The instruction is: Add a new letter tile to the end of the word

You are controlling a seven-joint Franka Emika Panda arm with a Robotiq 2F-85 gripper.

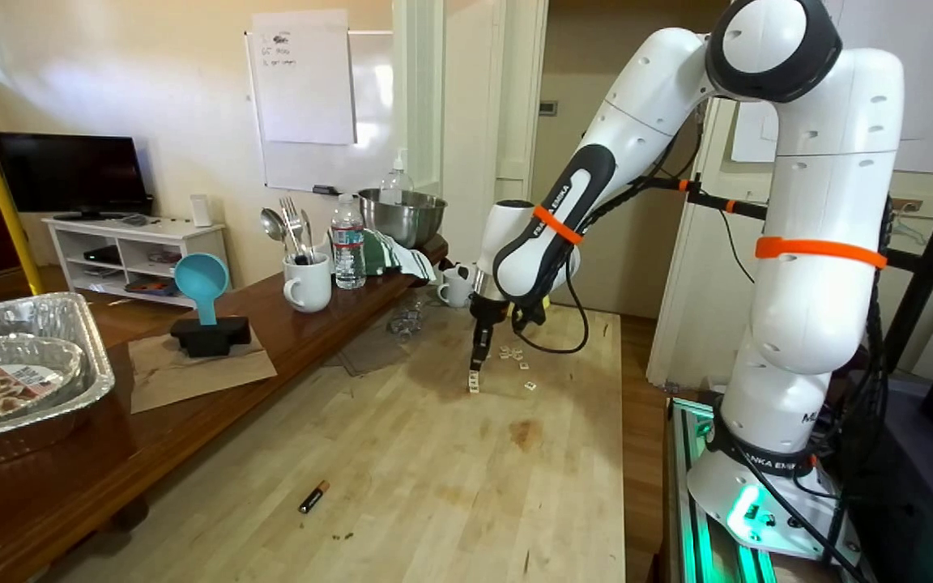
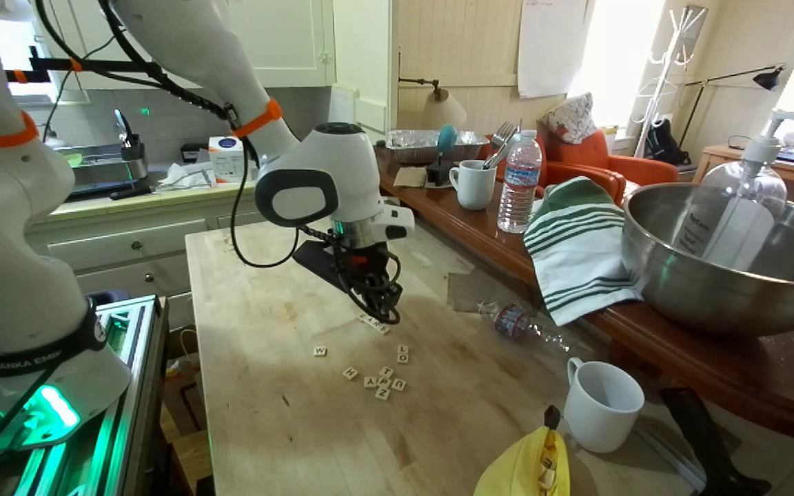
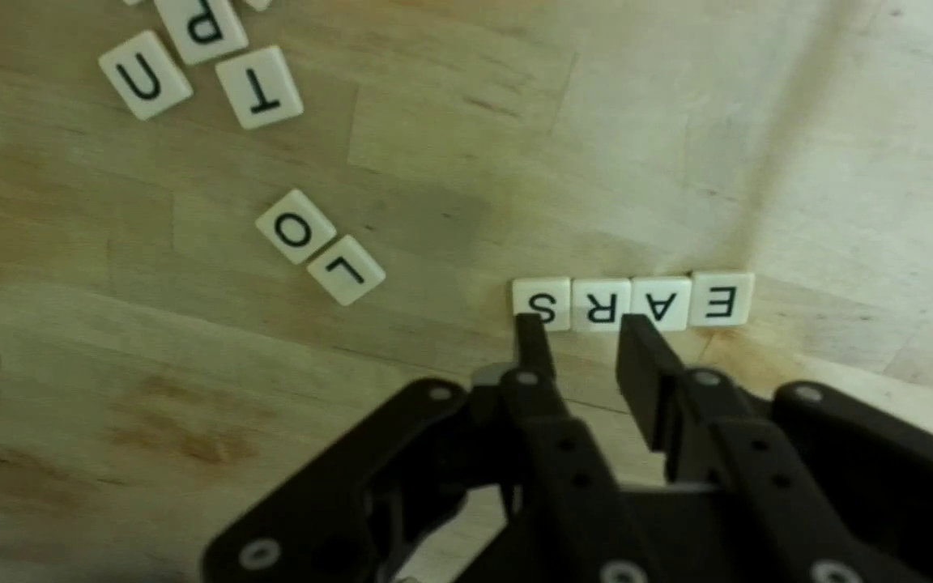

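Observation:
The word [image 3: 643, 293] is a straight row of small cream tiles reading E, A, R, S, upside down in the wrist view. It also shows in both exterior views [image 1: 474, 382] [image 2: 374, 324]. The S tile [image 3: 543, 293] is at the left end in the wrist view. My gripper [image 3: 583, 320] is open, with nothing seen between its fingers. It points down over the row. In the wrist view the left fingertip overlaps the S tile's edge and the right one overlaps the R and A edges. I cannot tell whether they touch. Loose L [image 3: 347, 270] and O [image 3: 295, 226] tiles lie left of S.
Loose T [image 3: 260, 87], U [image 3: 145, 75] and P [image 3: 202, 28] tiles lie close together. W [image 2: 320, 351] and H [image 2: 349, 373] tiles lie apart. A crumpled bottle [image 2: 517, 324], a mug [image 2: 604, 406], a yellow pouch [image 2: 524, 465] and a battery [image 1: 313, 497] are on the table.

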